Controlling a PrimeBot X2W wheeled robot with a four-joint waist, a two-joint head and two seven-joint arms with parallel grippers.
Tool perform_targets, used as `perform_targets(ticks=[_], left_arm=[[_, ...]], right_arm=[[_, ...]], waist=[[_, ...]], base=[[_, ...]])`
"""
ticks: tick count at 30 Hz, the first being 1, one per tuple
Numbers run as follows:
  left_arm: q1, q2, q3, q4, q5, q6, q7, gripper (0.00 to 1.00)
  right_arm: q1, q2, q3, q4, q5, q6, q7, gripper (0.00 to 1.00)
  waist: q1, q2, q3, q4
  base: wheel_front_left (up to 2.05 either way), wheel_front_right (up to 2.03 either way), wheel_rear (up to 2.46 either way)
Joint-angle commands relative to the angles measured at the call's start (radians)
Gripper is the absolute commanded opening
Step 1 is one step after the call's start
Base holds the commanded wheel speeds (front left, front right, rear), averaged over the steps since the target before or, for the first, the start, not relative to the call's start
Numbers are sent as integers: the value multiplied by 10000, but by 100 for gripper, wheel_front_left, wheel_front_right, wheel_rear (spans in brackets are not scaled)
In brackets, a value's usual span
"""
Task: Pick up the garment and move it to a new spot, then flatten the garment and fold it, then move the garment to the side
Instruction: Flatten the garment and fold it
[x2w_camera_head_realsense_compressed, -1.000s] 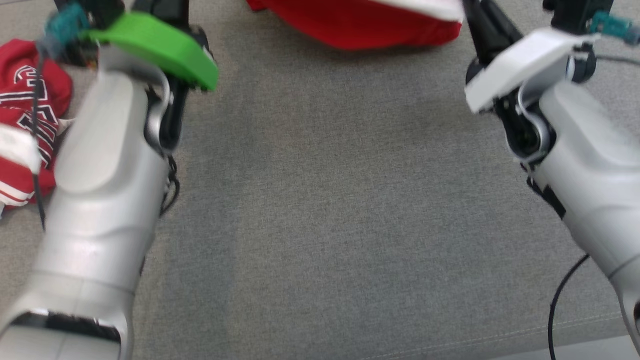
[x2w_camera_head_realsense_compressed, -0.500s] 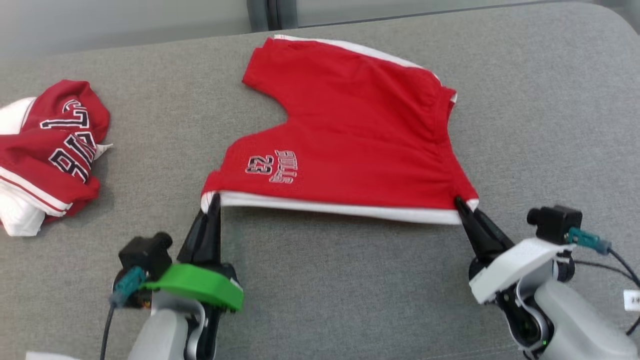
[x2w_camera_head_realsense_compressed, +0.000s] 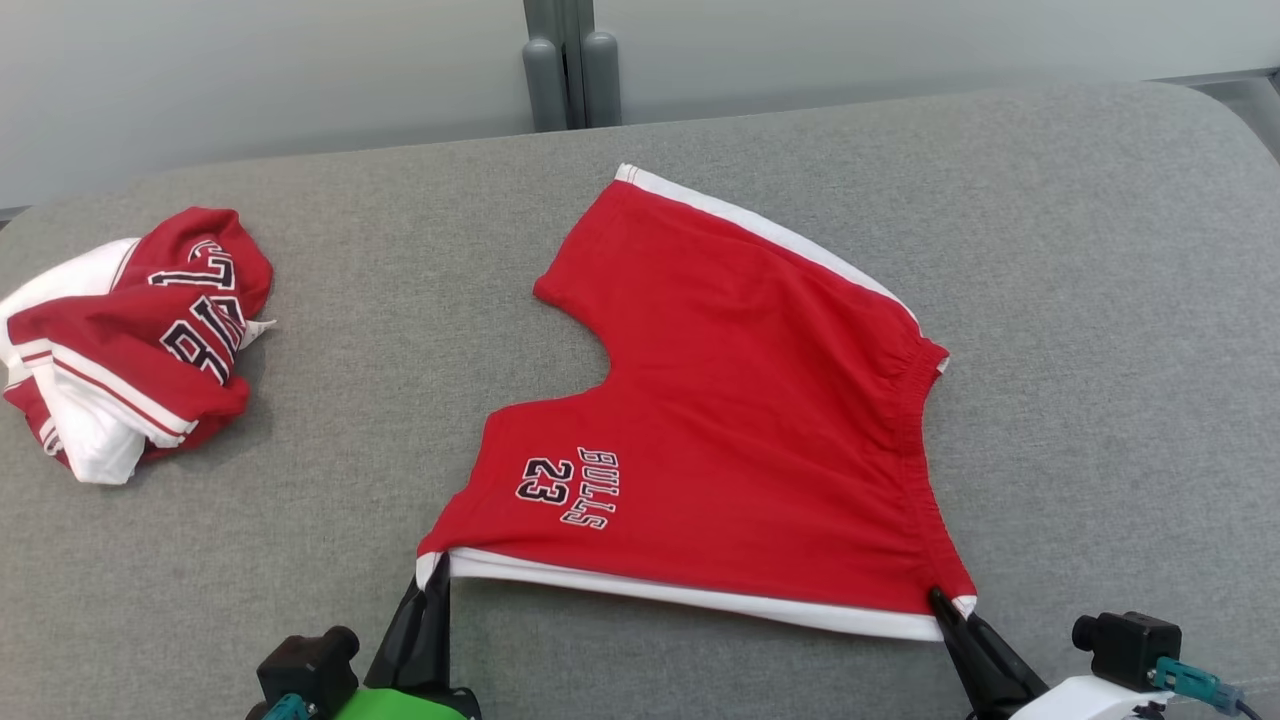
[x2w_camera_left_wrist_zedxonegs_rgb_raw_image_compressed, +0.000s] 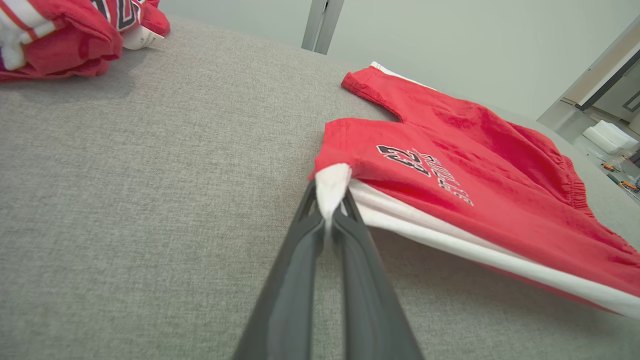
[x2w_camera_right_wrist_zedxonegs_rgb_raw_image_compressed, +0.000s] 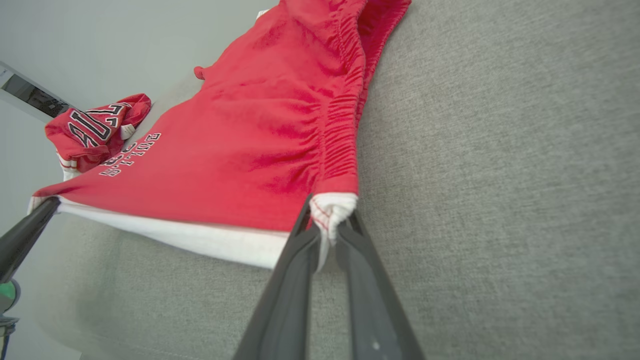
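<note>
The garment (x2w_camera_head_realsense_compressed: 740, 420) is a pair of red shorts with white side stripes and "BULLS 23" print, spread on the grey cushion. Its near white edge is stretched between my two grippers and held slightly off the surface. My left gripper (x2w_camera_head_realsense_compressed: 432, 582) is shut on the near left corner, seen pinched as white cloth in the left wrist view (x2w_camera_left_wrist_zedxonegs_rgb_raw_image_compressed: 331, 202). My right gripper (x2w_camera_head_realsense_compressed: 940, 600) is shut on the near right corner by the waistband (x2w_camera_right_wrist_zedxonegs_rgb_raw_image_compressed: 331, 220). The shorts (x2w_camera_left_wrist_zedxonegs_rgb_raw_image_compressed: 475, 165) lie flat behind the held edge (x2w_camera_right_wrist_zedxonegs_rgb_raw_image_compressed: 260, 145).
A crumpled red and white jersey (x2w_camera_head_realsense_compressed: 130, 335) lies at the left of the cushion (x2w_camera_left_wrist_zedxonegs_rgb_raw_image_compressed: 65, 35). The grey cushion (x2w_camera_head_realsense_compressed: 1100, 300) ends at a pale wall with a grey post (x2w_camera_head_realsense_compressed: 565, 70) behind. Bare cushion lies to the right of the shorts.
The head view has swung upward, from my forearms to the whole cushion. Both grippers keep their hold on the shorts' near corners, which sit lower in the picture now.
</note>
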Motion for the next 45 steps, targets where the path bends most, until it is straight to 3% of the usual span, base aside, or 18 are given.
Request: perform_targets(ticks=[1,8,17,30,36,42,43,44,45], left_arm=[[69,106,172,-46,136,-2,-41,0],[-976,398,-199,-53,709,-219,-19,0],[-4425,1293,-1001,567,1152,-514,849,0],[-8967,1513,-2023,4526,1056,-581,1183,0],[-10328,1409,-2644,6284,886,-585,873,0],[-11317,1200,-2680,7518,603,-583,365,0],[-11411,1200,-2706,7657,582,-583,311,0],[-11518,1210,-2724,7811,584,-583,225,27],[-11583,1198,-2763,7895,612,-583,175,100]], right_arm=[[183,-67,-307,-57,-138,-42,56,0],[-247,279,-740,-785,-617,-34,437,0],[-1645,848,-994,-985,-234,-33,928,0],[-4849,1635,-778,722,-31,-30,644,0],[-6074,2007,-807,1722,-55,-30,301,0],[-6800,2216,-722,2575,-181,-30,42,0],[-6884,2257,-697,2671,-183,-30,18,6],[-6972,2300,-660,2743,-245,-30,-47,58],[-7015,2343,-611,2792,-282,-30,-67,100]], waist=[[0,0,-63,-8],[0,0,3,-277],[0,0,816,-917],[0,0,2516,-2037],[0,0,2878,-2279],[0,0,3061,-2441],[0,0,3074,-2467],[0,0,3085,-2488],[0,0,3086,-2501]], base=[[0,0,0],[0,0,0],[0,0,0],[0,0,0],[0,0,0],[0,0,0],[0,0,0],[0,0,0],[0,0,0]])
